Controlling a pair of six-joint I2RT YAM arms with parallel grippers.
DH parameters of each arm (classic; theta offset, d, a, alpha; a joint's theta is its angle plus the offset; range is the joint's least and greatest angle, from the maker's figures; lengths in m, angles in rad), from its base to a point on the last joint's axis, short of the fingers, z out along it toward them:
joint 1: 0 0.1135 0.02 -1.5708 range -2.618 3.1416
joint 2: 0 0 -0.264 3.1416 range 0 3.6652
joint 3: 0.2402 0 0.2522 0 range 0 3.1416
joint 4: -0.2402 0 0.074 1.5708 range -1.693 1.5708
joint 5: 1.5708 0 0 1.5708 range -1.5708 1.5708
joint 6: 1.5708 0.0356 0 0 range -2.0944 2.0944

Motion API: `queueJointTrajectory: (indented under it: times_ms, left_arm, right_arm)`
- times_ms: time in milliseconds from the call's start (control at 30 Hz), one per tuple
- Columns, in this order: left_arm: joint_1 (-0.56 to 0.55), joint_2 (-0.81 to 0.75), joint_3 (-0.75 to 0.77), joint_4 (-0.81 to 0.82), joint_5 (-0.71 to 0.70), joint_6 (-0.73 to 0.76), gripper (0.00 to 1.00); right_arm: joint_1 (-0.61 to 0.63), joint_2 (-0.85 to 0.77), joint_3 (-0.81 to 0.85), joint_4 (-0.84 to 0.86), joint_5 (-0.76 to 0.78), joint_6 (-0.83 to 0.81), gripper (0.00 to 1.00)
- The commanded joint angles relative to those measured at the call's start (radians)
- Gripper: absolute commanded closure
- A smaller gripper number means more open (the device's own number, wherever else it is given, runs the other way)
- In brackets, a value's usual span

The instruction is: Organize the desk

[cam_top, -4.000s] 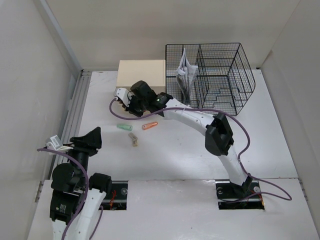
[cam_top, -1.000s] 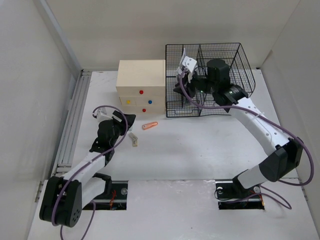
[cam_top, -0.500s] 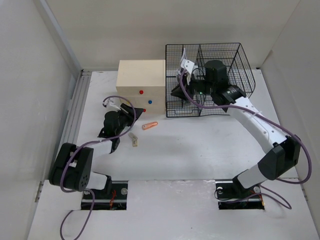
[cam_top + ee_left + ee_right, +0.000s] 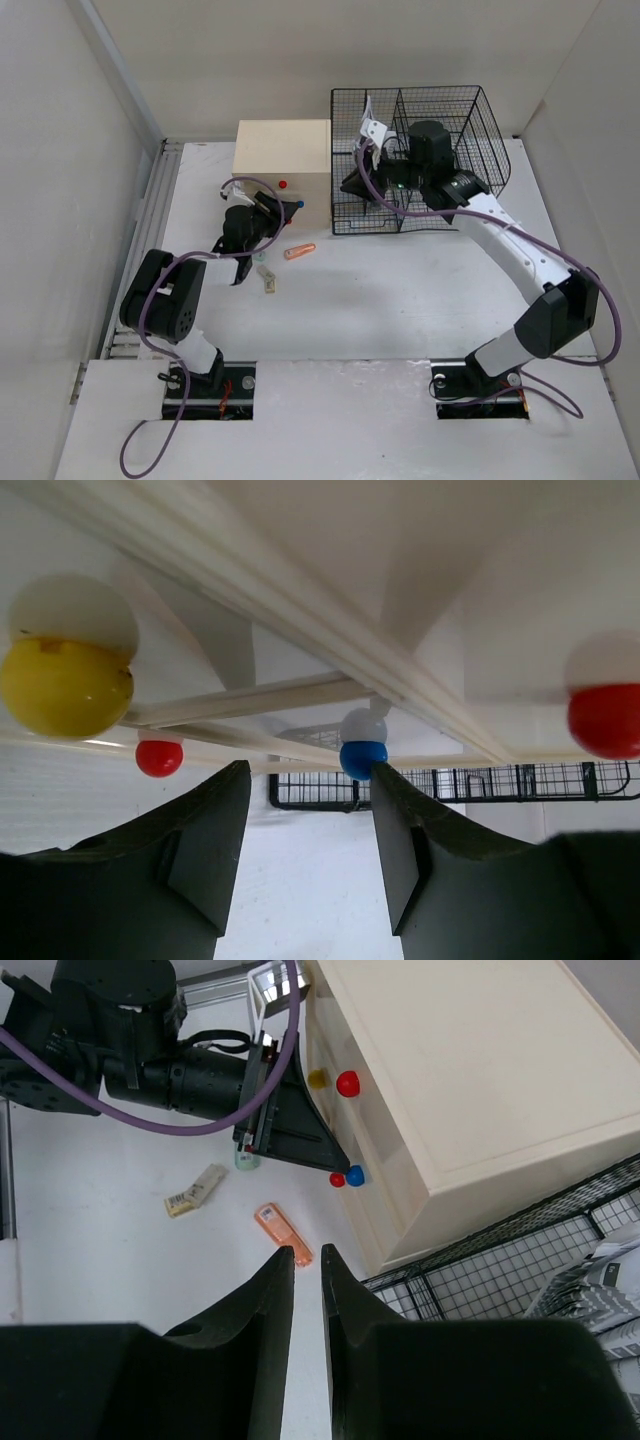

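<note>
The left gripper is at the front of the beige wooden drawer box. Its two fingers are spread apart. A blue knob sits between the tips, right next to the finger on the right side of the left wrist picture. I cannot tell if it touches. The fingers hold nothing. A big yellow knob is at the left of that picture and a red knob is at the far right.

The right gripper hangs up high by the left end of the black wire basket. Its fingers are almost together, with only a thin gap. Nothing is between them.

The white desk fills the middle of the top picture. The drawer box stands at its far edge, left of the middle, and the basket stands just right of the box. White folded papers stand in the left part of the basket.

On the desk in front of the box lie three small things: an orange stick, a beige block with a label, and a pale green thing right under the left gripper.
</note>
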Motion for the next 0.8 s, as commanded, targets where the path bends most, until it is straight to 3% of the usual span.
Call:
queueJointTrajectory:
  times_ms: [0, 467, 633, 767]
  left_arm:
    - [-0.009, 0.015, 0.043, 0.062, -0.004, -0.001, 0.52]
    - [-0.027, 0.036, 0.123, 0.042, -0.006, 0.008, 0.52]
    - [-0.037, 0.045, 0.132, 0.011, -0.035, 0.019, 0.70]
    - [-0.046, 0.045, 0.123, 0.002, -0.035, 0.019, 0.72]
  right_arm:
    - [-0.006, 0.012, -0.008, 0.053, -0.030, 0.011, 0.77]
    - [-0.006, 0.051, -0.008, 0.043, -0.040, 0.011, 0.77]
    - [-0.006, 0.051, -0.008, 0.043, -0.049, 0.011, 0.77]
    - [-0.006, 0.051, -0.008, 0.043, -0.049, 0.011, 0.77]
